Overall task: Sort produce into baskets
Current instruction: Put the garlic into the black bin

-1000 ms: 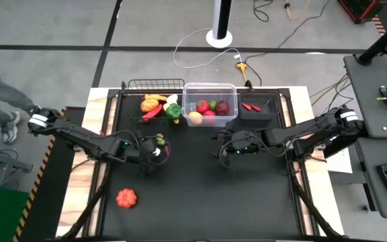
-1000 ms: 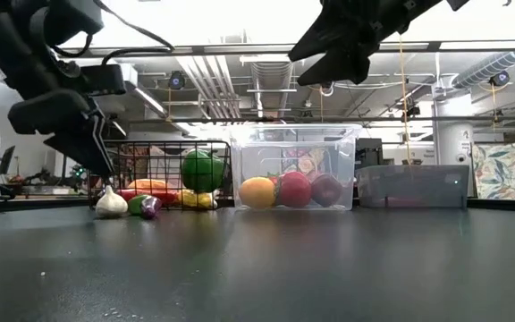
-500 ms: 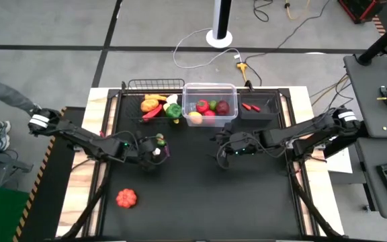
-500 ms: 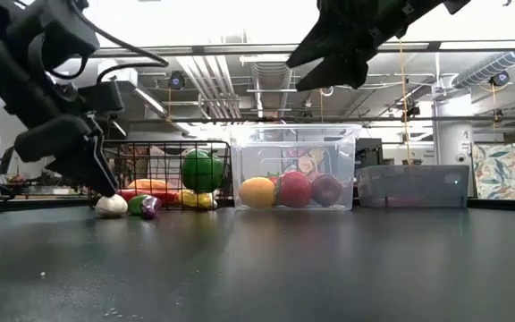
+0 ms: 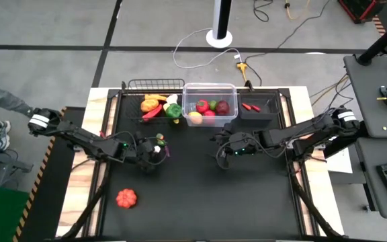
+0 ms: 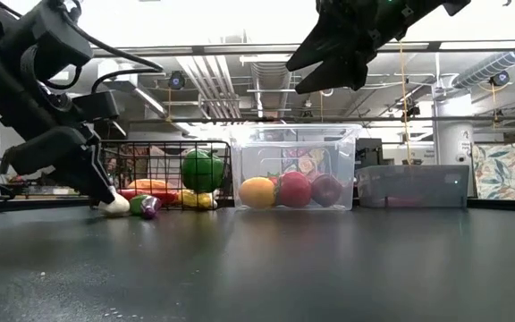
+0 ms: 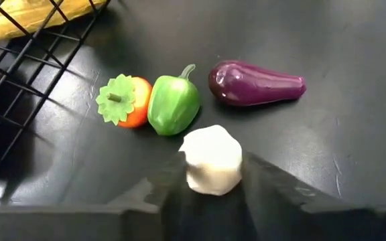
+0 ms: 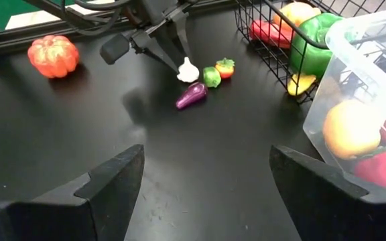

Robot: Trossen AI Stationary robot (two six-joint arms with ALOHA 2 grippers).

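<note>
Item: white garlic, on the mat between your parted left gripper fingers, not yet pinched; likely light, rigid, slick, so take its widest girth. Beside it: green pepper, purple eggplant. Beyond: wire basket. The high, low and right wrist views show the right gripper waiting, spread wide.
</note>
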